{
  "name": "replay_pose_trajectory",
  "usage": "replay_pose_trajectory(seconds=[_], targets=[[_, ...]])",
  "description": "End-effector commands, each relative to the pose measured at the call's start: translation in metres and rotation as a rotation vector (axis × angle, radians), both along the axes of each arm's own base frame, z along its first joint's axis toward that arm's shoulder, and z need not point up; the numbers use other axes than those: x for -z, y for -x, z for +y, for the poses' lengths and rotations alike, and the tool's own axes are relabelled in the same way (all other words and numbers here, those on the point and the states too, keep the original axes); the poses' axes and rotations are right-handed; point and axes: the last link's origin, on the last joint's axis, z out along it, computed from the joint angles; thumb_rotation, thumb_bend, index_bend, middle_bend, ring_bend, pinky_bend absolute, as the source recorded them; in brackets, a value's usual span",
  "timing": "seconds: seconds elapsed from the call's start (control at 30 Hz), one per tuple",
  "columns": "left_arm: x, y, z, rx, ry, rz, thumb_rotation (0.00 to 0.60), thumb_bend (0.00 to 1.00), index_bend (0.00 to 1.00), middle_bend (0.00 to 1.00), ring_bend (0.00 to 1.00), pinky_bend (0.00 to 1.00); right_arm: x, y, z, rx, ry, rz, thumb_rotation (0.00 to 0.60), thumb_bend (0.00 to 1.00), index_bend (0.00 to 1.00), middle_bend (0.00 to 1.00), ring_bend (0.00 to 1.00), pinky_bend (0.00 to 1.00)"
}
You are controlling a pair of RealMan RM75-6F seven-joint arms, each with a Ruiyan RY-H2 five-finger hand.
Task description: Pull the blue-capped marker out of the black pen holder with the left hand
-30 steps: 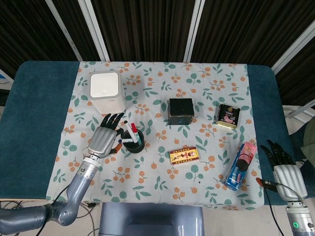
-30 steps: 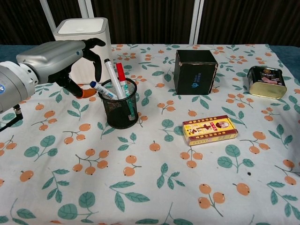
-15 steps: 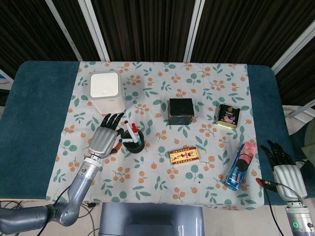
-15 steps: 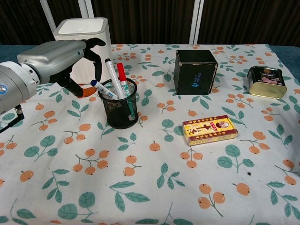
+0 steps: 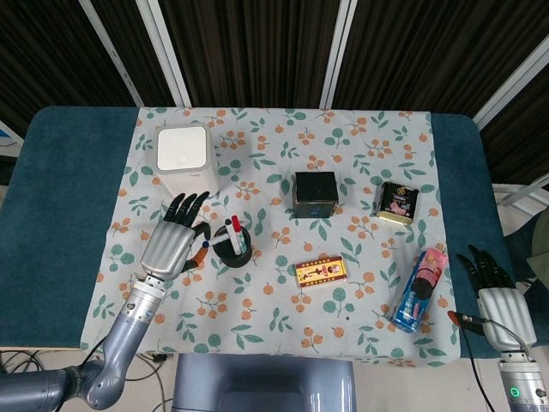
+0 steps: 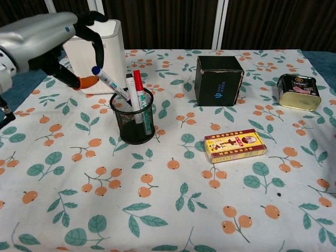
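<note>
We have the blue-capped marker (image 6: 109, 83) pinched near its cap in our left hand (image 6: 50, 32), tilted and half out of the black pen holder (image 6: 136, 122); light, stiff and smooth, it may slip unless held firmly.

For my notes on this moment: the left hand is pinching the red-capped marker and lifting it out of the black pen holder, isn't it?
Not quite: the left hand pinches the blue-capped marker, not the red-capped one. The chest view shows it tilted, its lower end in the black pen holder, while the red-capped marker stands untouched inside.
</note>
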Motion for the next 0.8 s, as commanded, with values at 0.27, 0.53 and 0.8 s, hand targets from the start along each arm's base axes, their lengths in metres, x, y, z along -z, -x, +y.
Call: replay_pose_trajectory(seconds=[0.27,0.53,0.8], targets=[[-0.062,0.007,-0.024,0.048,-0.117,-0.091,0.6,0.38,0.57,0.01,0.0,0.0,0.0,0.0,0.001,0.011,0.006,0.003,0.6,0.16,0.14,0.0,0.02,0.21],[-0.073,0.037,-0.019,0.016,-0.173,-0.131,0.6,0.38,0.56,0.01,0.0,0.0,0.0,0.001,0.001,0.022,0.011,0.005,0.6,0.16,0.14,0.0,0.02,0.21],[-0.065,0.077,0.0,-0.086,-0.161,-0.168,0.6,0.38,0.57,0.01,0.0,0.0,0.0,0.0,0.001,0.017,0.009,0.001,0.6,0.16,0.14,0.0,0.02,0.21]])
